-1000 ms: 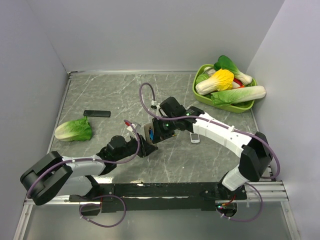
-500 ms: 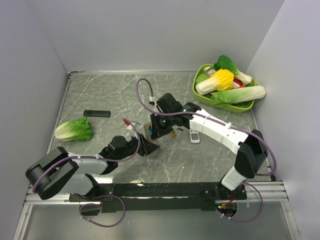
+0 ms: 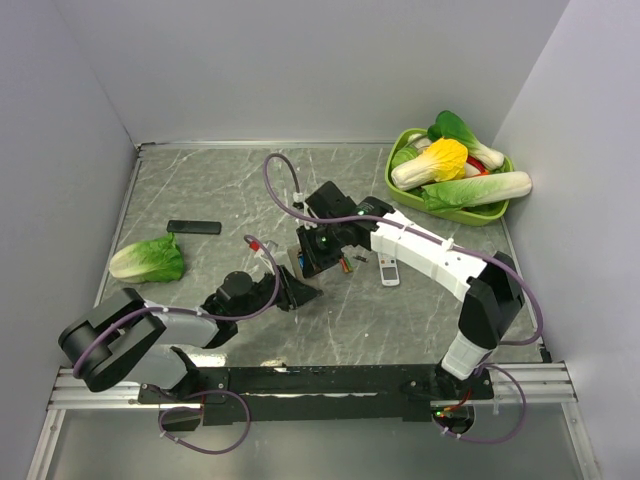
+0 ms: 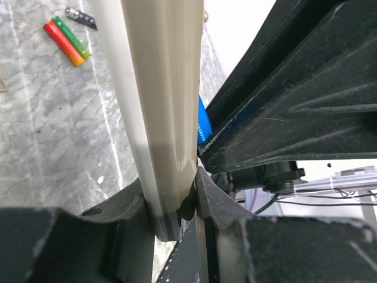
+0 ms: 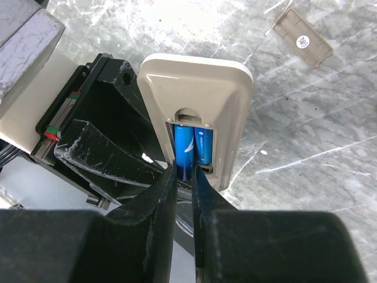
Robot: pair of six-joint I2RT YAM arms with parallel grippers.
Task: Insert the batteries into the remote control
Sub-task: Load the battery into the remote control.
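1. In the far right corner of the worktop (image 3: 200, 190), a green basket (image 3: 391, 182) heaped with vegetables is seen.
2. By the left edge a lettuce leaf (image 3: 148, 260) is laid, with a flat black bar (image 3: 193, 227) just beyond it toward the far edge.
3. Near the middle of the worktop the remote control (image 4: 159, 88) is clamped at its lower end by the left gripper (image 4: 171, 206), whose jaws are closed on its two sides.
4. The jaws of the right gripper (image 5: 184, 177) are set narrow, on either side of the lower end of one of two blue cells (image 5: 203, 147) in the open compartment. Whether it is pinched cannot be told.
5. A wider white remote (image 3: 389, 270) is laid just right of the grippers.
6. A grey-beige cover (image 5: 302, 40) is laid flat nearby.
7. Two loose batteries (image 4: 66, 40) are laid touching, side by side, between the two remotes.
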